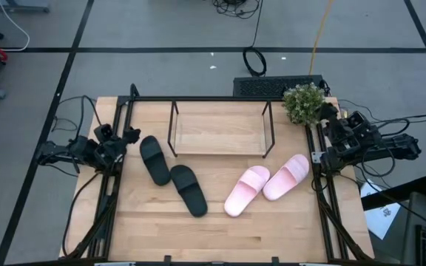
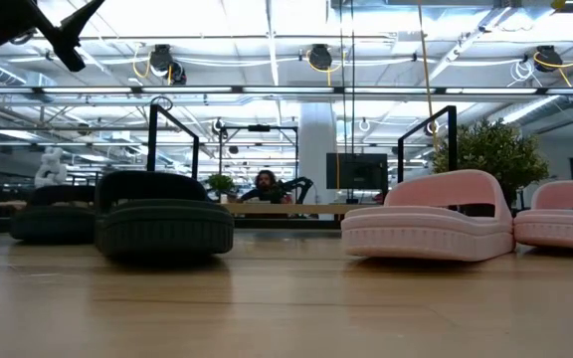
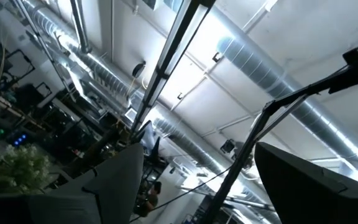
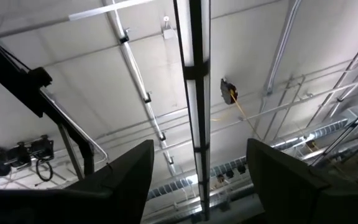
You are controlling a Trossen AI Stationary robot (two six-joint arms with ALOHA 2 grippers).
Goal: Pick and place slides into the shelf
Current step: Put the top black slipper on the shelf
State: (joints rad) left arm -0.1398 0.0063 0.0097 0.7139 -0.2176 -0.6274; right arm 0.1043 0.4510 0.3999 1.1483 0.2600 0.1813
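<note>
Black slides (image 1: 172,174) and pink slides (image 1: 266,185) are all lying on the tabletop; the shelf (image 1: 220,133) is standing empty, nothing placed, while I am holding my left gripper (image 1: 129,136) and right gripper (image 1: 324,112) parted, empty.

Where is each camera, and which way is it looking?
High: above the table, looking straight down at the shelf, black slides, pink slides; both arms at the sides.
Low: at tabletop height, looking across; no arms.
Left wrist: tipped at the ceiling; open left hand.
Right wrist: the same; open right hand.
High and low share the slides.
</note>
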